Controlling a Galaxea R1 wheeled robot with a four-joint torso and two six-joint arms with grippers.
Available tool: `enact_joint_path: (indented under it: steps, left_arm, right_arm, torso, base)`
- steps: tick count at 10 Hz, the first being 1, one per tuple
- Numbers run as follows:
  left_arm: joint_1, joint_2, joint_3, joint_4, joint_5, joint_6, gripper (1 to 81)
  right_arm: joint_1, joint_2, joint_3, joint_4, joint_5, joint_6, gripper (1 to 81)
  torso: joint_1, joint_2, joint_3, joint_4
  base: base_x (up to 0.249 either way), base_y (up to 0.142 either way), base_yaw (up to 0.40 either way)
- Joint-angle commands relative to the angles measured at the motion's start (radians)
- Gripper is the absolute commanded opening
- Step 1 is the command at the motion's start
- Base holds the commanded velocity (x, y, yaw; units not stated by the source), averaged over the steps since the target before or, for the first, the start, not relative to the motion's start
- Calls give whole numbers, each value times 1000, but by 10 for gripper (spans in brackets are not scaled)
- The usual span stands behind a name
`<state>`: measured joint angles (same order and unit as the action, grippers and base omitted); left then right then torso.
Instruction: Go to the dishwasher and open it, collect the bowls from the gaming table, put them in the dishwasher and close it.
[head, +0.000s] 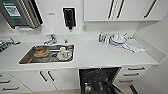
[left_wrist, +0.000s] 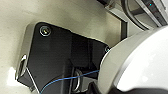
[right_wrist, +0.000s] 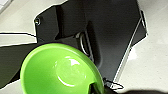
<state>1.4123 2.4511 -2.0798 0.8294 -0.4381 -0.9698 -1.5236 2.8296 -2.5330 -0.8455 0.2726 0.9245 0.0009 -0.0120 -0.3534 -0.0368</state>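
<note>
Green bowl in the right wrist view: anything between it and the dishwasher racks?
Nothing visible. In the head view the dishwasher stands open under the counter, dark racks exposed. The green bowl sits at the right hand.

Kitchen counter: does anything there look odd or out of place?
Nothing spilled or broken. The dishwasher under the counter stands open, dishes sit in the sink, and more are piled near the corner. A green bowl shows by the right hand.

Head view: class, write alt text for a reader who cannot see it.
An open dishwasher, its dark interior showing, sits under a white counter. A steel sink on the left holds dishes, and white dishes are stacked at the back right.
</note>
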Motion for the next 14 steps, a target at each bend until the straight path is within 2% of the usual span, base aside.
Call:
enact_joint_path:
  steps: [1, 2, 3, 4, 6, 7, 9, 11, 14]
  left_arm:
    - [-206, -127, 356, 43, 305, 29, 10]
    - [-267, -156, 439, 43, 367, 29, 10]
    - [-325, -200, 523, 36, 415, 28, 10]
    - [-385, -251, 617, 31, 475, 22, 10]
    - [-480, -309, 733, 31, 571, 11, 10]
    - [-517, -317, 757, 31, 601, 3, 10]
    - [-612, -306, 823, 31, 735, -18, 10]
    - [-712, -282, 872, 33, 853, -58, 10]
    - [-844, -237, 918, 33, 1001, -107, 10]
  right_arm:
    - [7, -13, 10, -7, -30, 4, 10]
    - [9, -13, 11, -7, -29, 4, 10]
    - [10, -13, 13, -7, -30, 2, 10]
    - [12, -13, 14, -7, -29, 2, 10]
    - [12, -11, 17, -7, -27, 2, 10]
    - [12, -11, 17, -7, -27, 4, 10]
    - [12, -10, 17, -6, -27, 2, 10]
    - [12, -11, 19, -4, -23, 4, 10]
    - [12, -10, 19, -6, -16, 4, 10]
  torso:
    - [0, 0, -86, 0]
    - [0, 0, -81, 0]
    - [0, 0, -105, 0]
    - [1, 1, -74, 0]
    - [1, 1, -85, 0]
    - [1, 2, -84, 0]
    - [1, 2, -84, 0]
    - [1, 2, -164, 0]
    - [1, 2, -245, 0]
  base:
    - [0, 0, 0]
    - [0, 0, 0]
    - [0, 0, 0]
    - [0, 0, 0]
    - [0, 0, 0]
    - [0, 0, 0]
    - [0, 0, 0]
    - [0, 0, 0]
    - [0, 0, 0]
